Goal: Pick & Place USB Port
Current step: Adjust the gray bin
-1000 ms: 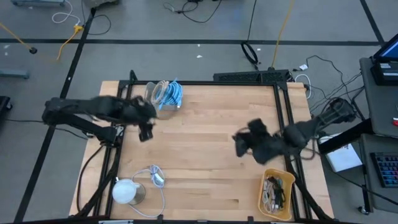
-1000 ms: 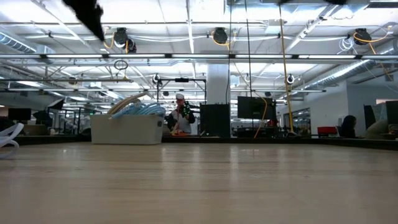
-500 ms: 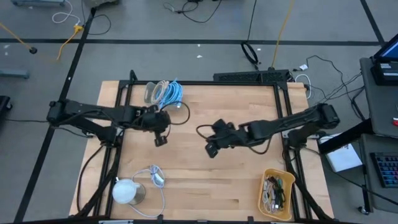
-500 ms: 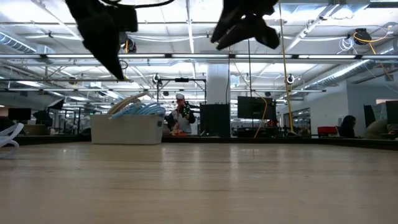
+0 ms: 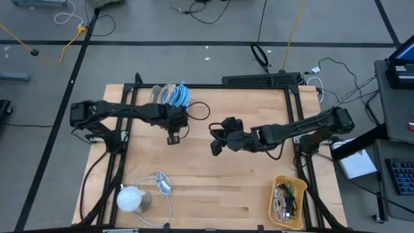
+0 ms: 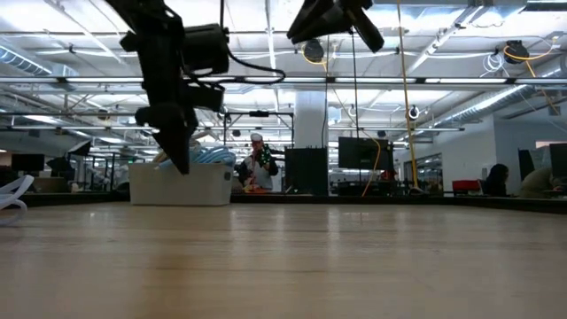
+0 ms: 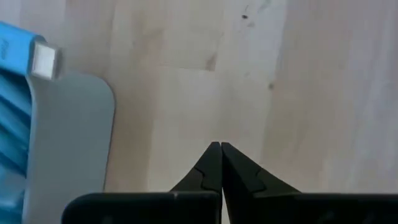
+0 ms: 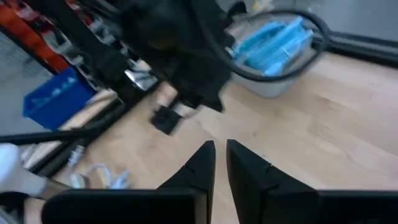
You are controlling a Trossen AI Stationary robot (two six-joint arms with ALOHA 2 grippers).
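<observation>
A grey bin (image 5: 160, 98) of blue USB cables (image 5: 178, 97) stands at the table's far left. One blue cable's white plug end (image 7: 45, 60) sticks out over the bin's rim (image 7: 74, 137). My left gripper (image 5: 173, 138) hangs shut and pointing steeply down, just near-side of the bin. It stands above bare wood (image 7: 221, 147) and in front of the bin in the low view (image 6: 183, 164). My right gripper (image 5: 215, 147) is higher, over the table's middle (image 6: 310, 27). Its fingers are nearly together (image 8: 219, 149) with a narrow gap and nothing between them.
A white round object (image 5: 131, 198) with a white cable (image 5: 162, 184) lies at the near left corner. A yellow bin (image 5: 288, 199) of mixed cables sits at the near right. The wood between them is bare. A person (image 6: 257, 164) shows in the room beyond.
My left gripper has gone toward the table's right and down, ending low beside the bin of blue cables. My right gripper has swung toward the table's left, to the middle, and has stayed high.
</observation>
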